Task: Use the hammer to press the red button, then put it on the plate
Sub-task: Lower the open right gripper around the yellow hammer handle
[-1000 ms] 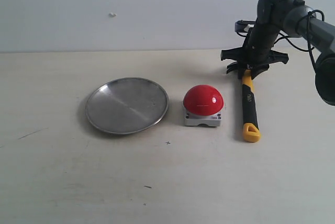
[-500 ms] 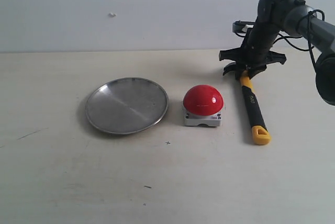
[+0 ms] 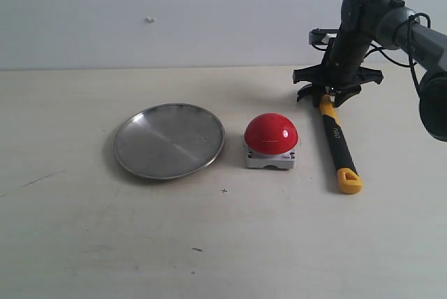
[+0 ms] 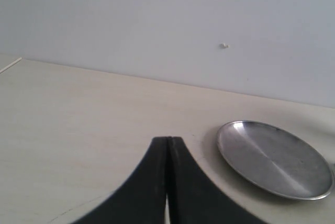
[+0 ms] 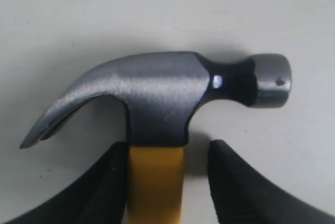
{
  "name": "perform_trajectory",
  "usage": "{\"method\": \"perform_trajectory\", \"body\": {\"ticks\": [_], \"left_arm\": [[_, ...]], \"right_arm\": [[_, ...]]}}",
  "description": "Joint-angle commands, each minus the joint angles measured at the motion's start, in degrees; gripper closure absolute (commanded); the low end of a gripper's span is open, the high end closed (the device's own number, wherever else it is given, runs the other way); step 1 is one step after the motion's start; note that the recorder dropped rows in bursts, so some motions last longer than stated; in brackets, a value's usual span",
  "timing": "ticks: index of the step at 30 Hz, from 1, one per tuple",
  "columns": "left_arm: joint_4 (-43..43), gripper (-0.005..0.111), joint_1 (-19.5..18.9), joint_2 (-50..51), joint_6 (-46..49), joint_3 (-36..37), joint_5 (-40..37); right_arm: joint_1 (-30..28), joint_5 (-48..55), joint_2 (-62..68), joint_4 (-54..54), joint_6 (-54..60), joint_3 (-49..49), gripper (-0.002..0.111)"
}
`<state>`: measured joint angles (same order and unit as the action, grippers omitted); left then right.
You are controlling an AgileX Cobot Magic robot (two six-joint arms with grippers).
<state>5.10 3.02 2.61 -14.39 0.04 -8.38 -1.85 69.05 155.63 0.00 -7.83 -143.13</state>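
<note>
The left claw [image 4: 167, 143] is pressed shut with nothing in it, its two dark fingers meeting tip to tip above the pale table [image 3: 223, 243]; it does not show in the exterior view. On the left of the table lies the plate [image 3: 170, 140], a round shallow silver dish with nothing on it. Just beside it to the right, apart from its rim, stands the red button [image 3: 271, 133], a glossy dome on a small grey square base. Further right, near the button but not touching it, the hammer [image 3: 335, 138] lies flat on the table; its dark head is at the far end, near the wall [image 3: 174, 12], and its yellow-and-black handle runs toward the near side, slanting a little rightward, with the yellow loop at the near end. The right claw [image 3: 328, 93] hangs over the head end, pointing down; in the right wrist view its fingers [image 5: 230, 182] straddle the yellow neck just below the head, wide enough that one finger lies against the handle while a gap shows at the other; it is not clamped on the hammer.
</note>
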Motion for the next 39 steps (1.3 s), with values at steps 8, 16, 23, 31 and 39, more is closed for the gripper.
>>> {"method": "perform_trajectory", "body": {"ticks": [8, 16, 23, 31, 39], "left_arm": [[0.0, 0.107, 0.4, -0.1, -0.5, 0.0, 0.7], [0.0, 0.107, 0.4, -0.1, -0.5, 0.0, 0.7], [0.0, 0.107, 0.4, -0.1, -0.5, 0.0, 0.7], [0.0, 0.107, 0.4, -0.1, -0.5, 0.0, 0.7], [0.0, 0.107, 0.4, -0.1, -0.5, 0.0, 0.7]], "right_arm": [[-0.1, 0.9, -1.6, -0.7, 0.6, 0.2, 0.057], [-0.1, 0.9, -2.3, -1.4, 1.8, 1.9, 0.057], [-0.1, 0.9, -3.0, -0.7, 2.4, 1.9, 0.057], [-0.1, 0.9, -2.9, -0.5, 2.7, 1.9, 0.057], [-0.1, 0.9, -2.9, 3.2, 5.2, 1.9, 0.057]]}}
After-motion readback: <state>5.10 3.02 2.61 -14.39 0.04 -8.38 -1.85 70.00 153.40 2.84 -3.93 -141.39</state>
